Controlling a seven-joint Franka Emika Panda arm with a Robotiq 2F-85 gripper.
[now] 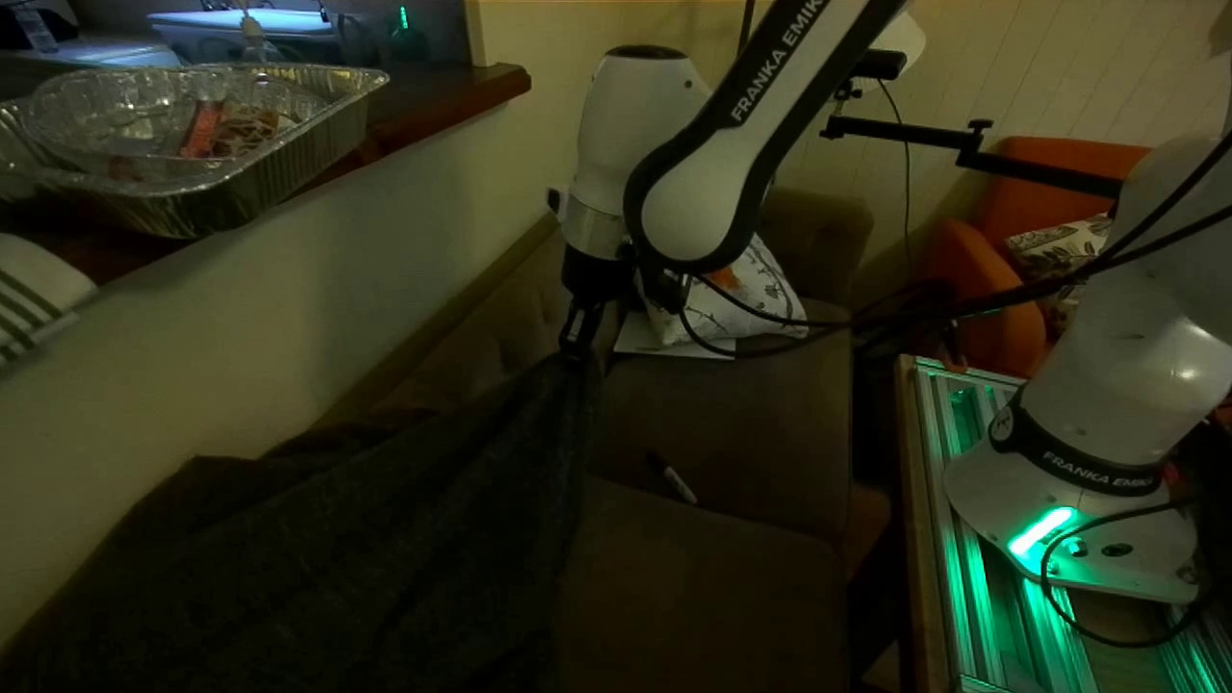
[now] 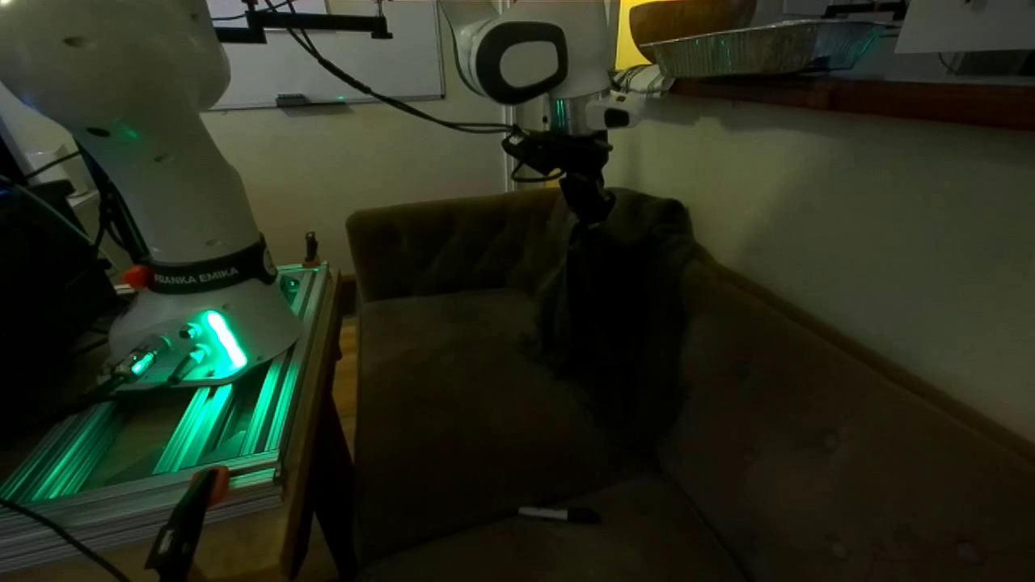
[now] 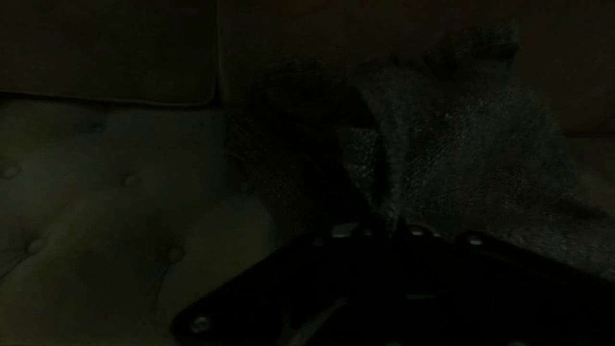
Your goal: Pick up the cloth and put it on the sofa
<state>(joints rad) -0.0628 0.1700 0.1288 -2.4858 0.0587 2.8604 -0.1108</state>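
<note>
The dark grey-black cloth hangs from my gripper and spreads down over the sofa in an exterior view. In an exterior view the cloth drapes from the gripper down to the seat of the olive-brown sofa, beside its tufted far end. In the dark wrist view, the gripper is shut on a gathered fold of the cloth, whose folds fan out below. The sofa's tufted backrest shows on the left there. The cloth's lower edges are hard to make out.
A white printed pillow lies on the sofa. A marker rests on the seat. A wooden counter ledge with a foil tray juts out above the sofa's back. An orange chair and the robot's table stand near.
</note>
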